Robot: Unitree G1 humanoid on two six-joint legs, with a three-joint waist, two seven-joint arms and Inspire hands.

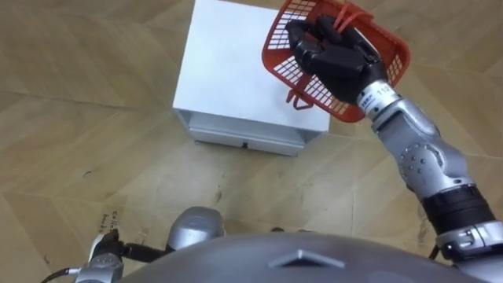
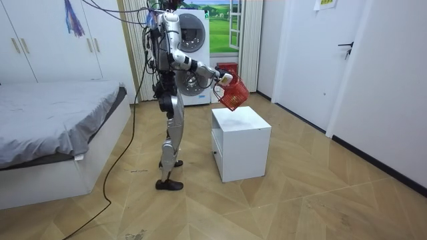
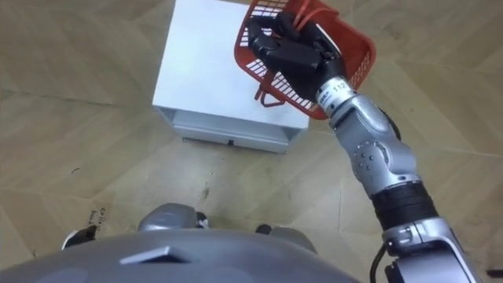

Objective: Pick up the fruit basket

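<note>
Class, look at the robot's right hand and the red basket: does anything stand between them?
Nothing visible does. The right hand is curled round the red basket, which hangs tilted in the air above the white cabinet, apart from its top.

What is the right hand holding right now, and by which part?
The red basket, tilted above the white cabinet. The right hand has its fingers curled at the basket's upper edge; whether round rim or handle cannot be told.

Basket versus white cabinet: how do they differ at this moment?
The basket is red open lattice; the cabinet is white and solid-sided. The basket hangs tilted in the air, gripped by the right hand; the cabinet stands level on the floor. The basket is smaller than the cabinet. Both are boxy.
</note>
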